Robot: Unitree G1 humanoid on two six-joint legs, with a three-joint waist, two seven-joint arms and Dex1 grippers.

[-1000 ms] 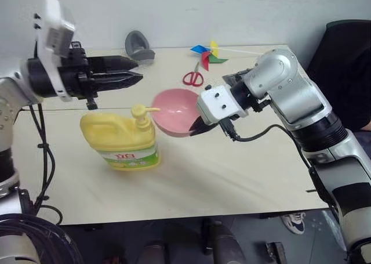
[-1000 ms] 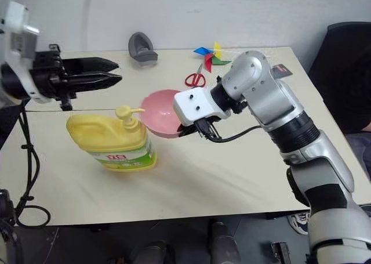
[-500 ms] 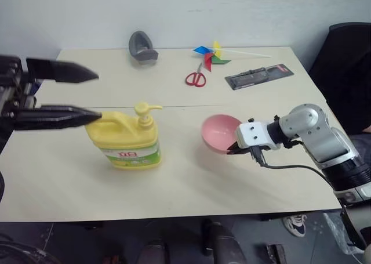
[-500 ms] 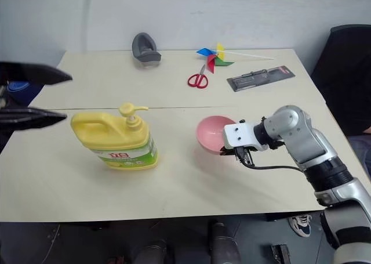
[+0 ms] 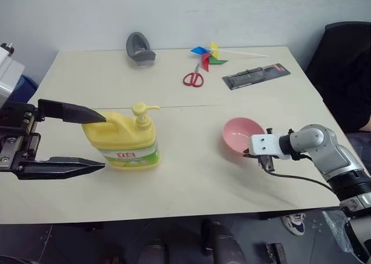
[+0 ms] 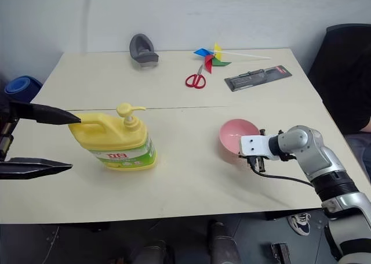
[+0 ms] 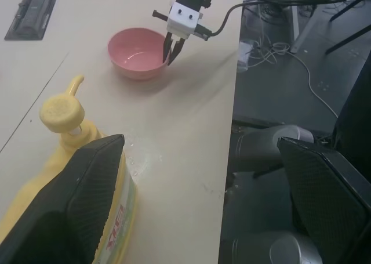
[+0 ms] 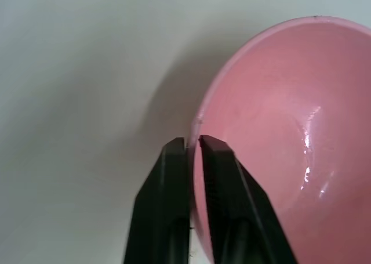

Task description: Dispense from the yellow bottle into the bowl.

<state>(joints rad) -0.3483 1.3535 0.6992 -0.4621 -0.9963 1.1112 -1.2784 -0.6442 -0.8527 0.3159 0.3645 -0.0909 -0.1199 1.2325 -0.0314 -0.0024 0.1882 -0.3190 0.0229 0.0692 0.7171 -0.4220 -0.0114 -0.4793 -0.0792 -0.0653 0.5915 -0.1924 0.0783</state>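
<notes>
As seen from the left eye view, the yellow bottle (image 5: 123, 138) stood upright on the table (image 5: 191, 177), pump nozzle on top with its spout pointing toward the robot's right, handle on the robot's left. The left gripper (image 5: 97, 142) was spread wide, one finger just above the handle and the other lower, near the jug's base; neither touched it. The bowl (image 5: 240, 134) sat well apart, to the robot's right of the jug, beyond reach of the spout. The right gripper (image 5: 250, 154) met the bowl's near rim.

Right eye view: same layout; left arm clearly nearer the jug, right arm at the bowl. Scissors (image 6: 194, 79) and a pinwheel (image 6: 210, 56) lay far behind, out of play.

Left wrist view: both padded fingers (image 7: 87, 200) framed the jug's label side with a broad gap; nothing was held.

Right wrist view: the two black fingers (image 8: 168, 206) straddled the bowl's rim, one inside, one outside, almost closed with a thin slit between them. Whether they were pinching the rim or had just slackened could not be told.

Judgement: bowl has already been at the spout and is now set back down away from it.
</notes>
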